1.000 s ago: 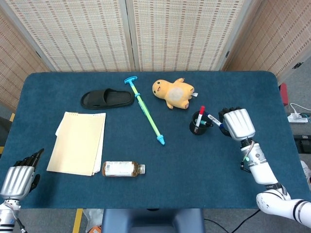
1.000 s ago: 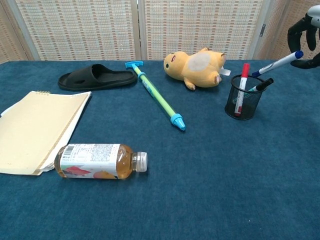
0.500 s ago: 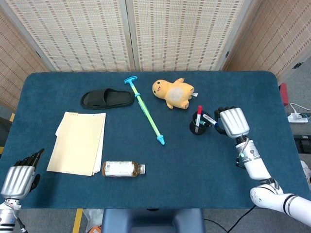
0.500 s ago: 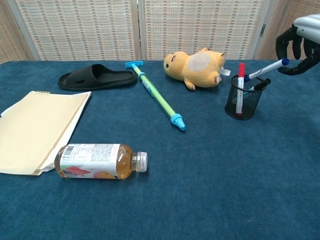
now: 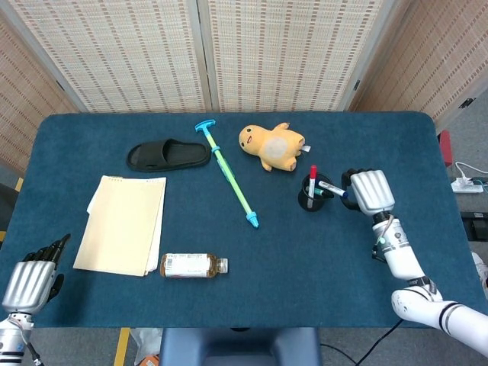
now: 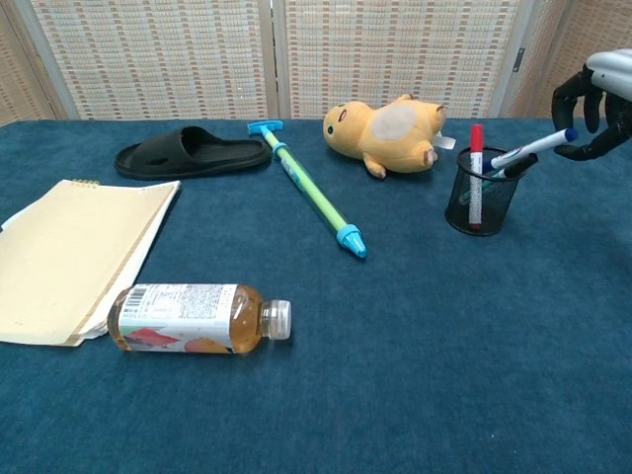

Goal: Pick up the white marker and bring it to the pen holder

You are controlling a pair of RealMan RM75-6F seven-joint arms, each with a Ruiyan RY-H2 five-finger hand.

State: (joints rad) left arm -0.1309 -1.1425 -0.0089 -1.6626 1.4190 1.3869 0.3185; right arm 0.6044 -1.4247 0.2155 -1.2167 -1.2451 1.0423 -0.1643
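Note:
The white marker (image 6: 528,146) with a blue cap slants down to the left, and its lower end rests in the mouth of the black mesh pen holder (image 6: 481,202). My right hand (image 6: 597,104) pinches the capped upper end, just right of the holder. In the head view the marker (image 5: 330,187) bridges the pen holder (image 5: 308,200) and my right hand (image 5: 370,191). A red marker (image 6: 476,163) and a dark pen stand in the holder. My left hand (image 5: 30,278) hovers over the table's near left corner and holds nothing.
A yellow plush toy (image 5: 272,146) lies just behind the holder. A green and blue stick (image 5: 229,175), a black slipper (image 5: 168,155), a cream notepad (image 5: 122,225) and a lying bottle (image 5: 191,265) occupy the left and middle of the blue table.
My right hand carried the marker left and down, so its lower end went from beside the holder into the holder's mouth. The left hand stayed still.

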